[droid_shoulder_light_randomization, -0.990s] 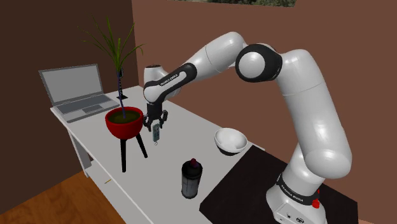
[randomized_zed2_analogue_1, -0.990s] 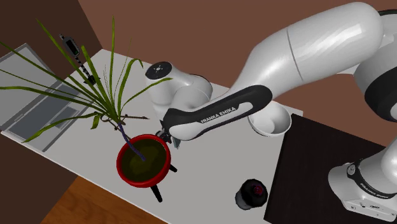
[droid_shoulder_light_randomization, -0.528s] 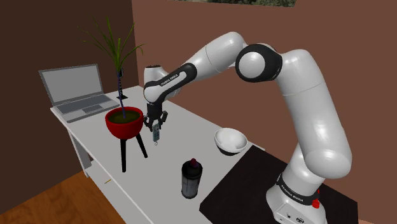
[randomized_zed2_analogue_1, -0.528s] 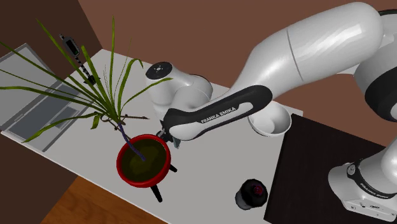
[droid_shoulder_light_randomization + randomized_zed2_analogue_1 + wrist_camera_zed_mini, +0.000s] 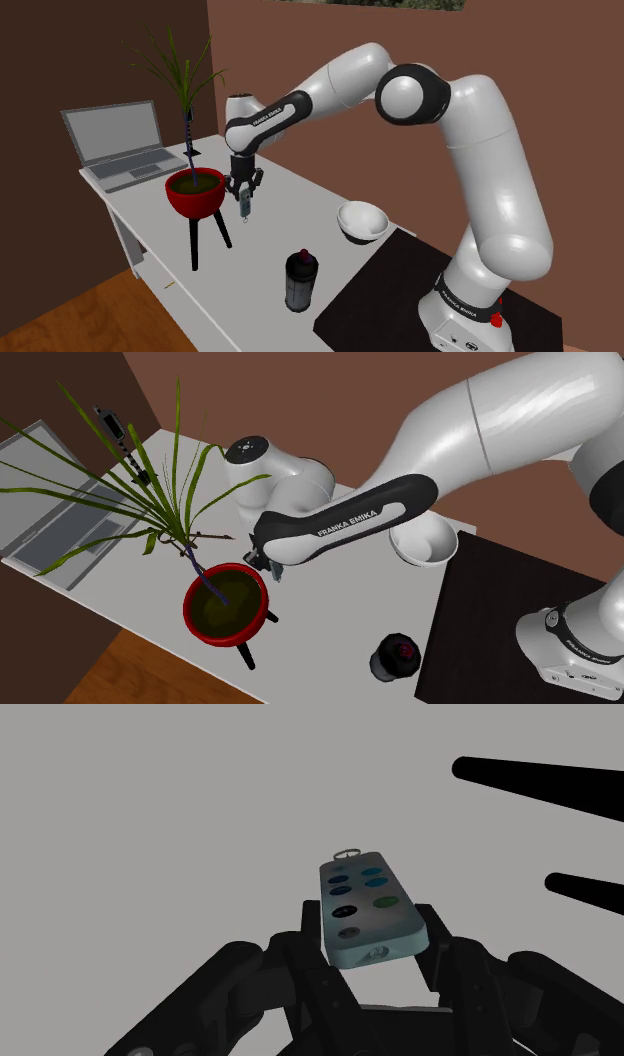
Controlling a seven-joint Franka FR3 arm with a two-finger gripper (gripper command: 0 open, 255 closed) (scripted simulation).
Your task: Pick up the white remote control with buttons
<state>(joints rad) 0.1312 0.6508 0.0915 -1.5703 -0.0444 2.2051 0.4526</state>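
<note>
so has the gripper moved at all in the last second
Yes. In the shoulder view the gripper, shut on the remote, has risen slightly against the red pot beside it.

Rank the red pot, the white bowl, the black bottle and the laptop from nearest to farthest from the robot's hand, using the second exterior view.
From the hand, which holds the remote:
1. Red pot, right beside it.
2. White bowl and black bottle, both toward the view's right: too close to call.
3. Laptop, at the view's far left.
</note>
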